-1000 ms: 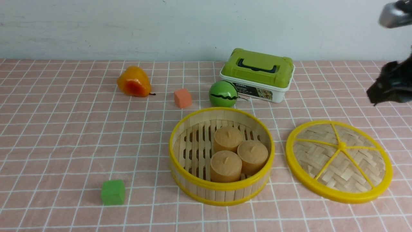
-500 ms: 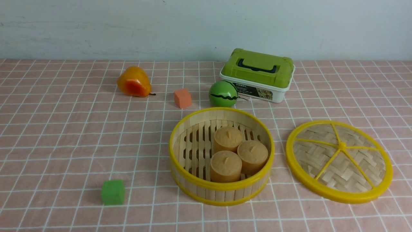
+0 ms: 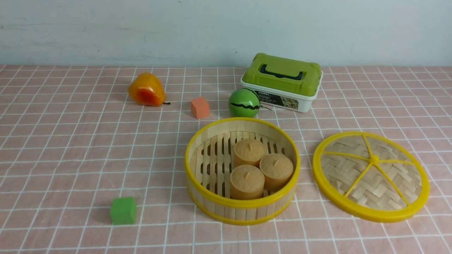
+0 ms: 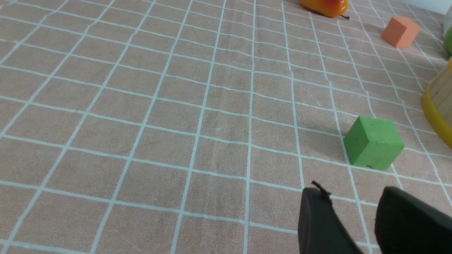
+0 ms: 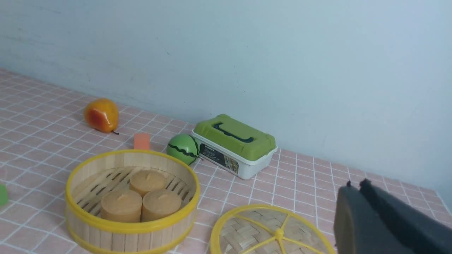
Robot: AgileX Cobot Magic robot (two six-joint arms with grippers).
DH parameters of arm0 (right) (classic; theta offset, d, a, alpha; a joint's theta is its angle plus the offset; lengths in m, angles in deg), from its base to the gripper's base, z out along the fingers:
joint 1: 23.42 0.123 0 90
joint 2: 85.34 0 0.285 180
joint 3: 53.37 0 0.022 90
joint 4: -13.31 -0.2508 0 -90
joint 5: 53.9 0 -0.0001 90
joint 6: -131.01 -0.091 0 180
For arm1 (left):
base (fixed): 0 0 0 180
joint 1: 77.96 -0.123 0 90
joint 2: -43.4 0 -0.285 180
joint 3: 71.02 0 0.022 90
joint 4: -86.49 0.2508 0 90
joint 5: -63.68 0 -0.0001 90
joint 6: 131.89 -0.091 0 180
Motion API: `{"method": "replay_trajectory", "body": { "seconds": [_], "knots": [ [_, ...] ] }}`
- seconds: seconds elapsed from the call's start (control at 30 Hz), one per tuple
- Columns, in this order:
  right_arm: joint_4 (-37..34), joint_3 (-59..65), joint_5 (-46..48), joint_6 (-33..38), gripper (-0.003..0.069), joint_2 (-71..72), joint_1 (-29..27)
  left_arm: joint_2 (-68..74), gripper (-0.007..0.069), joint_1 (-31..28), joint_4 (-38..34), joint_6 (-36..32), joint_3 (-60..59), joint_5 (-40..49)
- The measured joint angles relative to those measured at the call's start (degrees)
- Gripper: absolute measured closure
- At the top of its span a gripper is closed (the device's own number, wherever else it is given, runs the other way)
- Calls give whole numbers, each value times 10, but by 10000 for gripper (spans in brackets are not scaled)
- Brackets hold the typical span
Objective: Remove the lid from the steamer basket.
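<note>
The lid (image 3: 370, 176), woven bamboo with a yellow rim and spokes, lies flat on the tablecloth to the right of the steamer basket (image 3: 242, 208). The basket stands uncovered with three tan round buns (image 3: 261, 167) inside. Both show in the right wrist view: lid (image 5: 272, 233), basket (image 5: 130, 229). Neither arm shows in the front view. My right gripper (image 5: 355, 185) is shut and empty, above and beyond the lid's far right side. My left gripper (image 4: 353, 195) is open and empty, low over the cloth near a green cube (image 4: 373, 143).
A white box with a green handled lid (image 3: 282, 83) stands behind the basket, with a green melon ball (image 3: 244, 103), an orange cube (image 3: 200, 107) and an orange pear (image 3: 146, 90) to its left. The green cube (image 3: 123, 210) sits at the front left.
My right arm, at the upper right edge of the front view a second ago, has drawn out of that view. The lid and basket have not moved.
</note>
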Motion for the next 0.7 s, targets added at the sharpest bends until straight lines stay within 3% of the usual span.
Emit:
{"method": "replay_trajectory", "body": {
  "seconds": [0.2,0.5,0.6,0.7],
  "knots": [
    [1,27,-29,0,672,1,2,0,385,0,0,0,0,1],
    [36,232,-274,-14,671,0,2,0,385,0,-1,0,0,1],
    [126,307,-347,-101,671,-1,2,0,385,0,-1,0,0,1],
    [170,359,-370,-191,671,-1,2,0,385,0,-1,0,0,1]
  ]
}}
